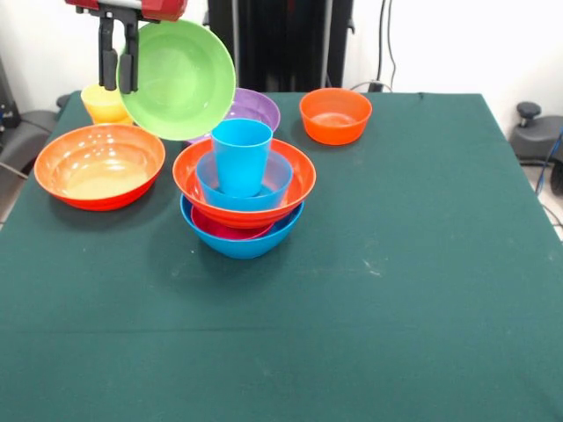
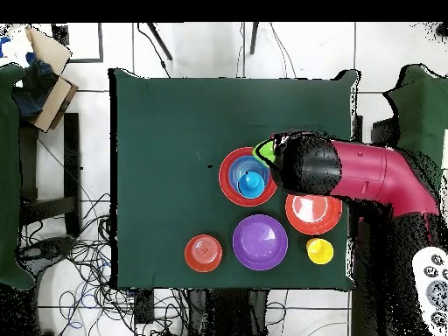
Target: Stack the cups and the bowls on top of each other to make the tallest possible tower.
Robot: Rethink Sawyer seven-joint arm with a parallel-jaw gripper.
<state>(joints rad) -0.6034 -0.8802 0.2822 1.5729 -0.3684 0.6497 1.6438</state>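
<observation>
Gripper (image 1: 119,66) fingers pinch the tilted lime green bowl (image 1: 180,79) by its rim, hiding part of the purple bowl (image 1: 257,107) and yellow cup (image 1: 101,104); overhead, the arm (image 2: 350,171) covers most of it.

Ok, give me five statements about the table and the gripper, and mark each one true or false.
1. The gripper holds the glossy lime green plastic bowl tilted in the air. True.
2. The sky blue plastic cup stands on the green tablecloth. False: it sits upright in the medium blue bowl atop the tower.
3. The small orange plastic bowl stands apart from the tower. True.
4. The large purple bowl is part of the tower. False: it sits alone behind it.
5. The yellow cup is nested in the large orange bowl. False: it stands behind it.
</observation>
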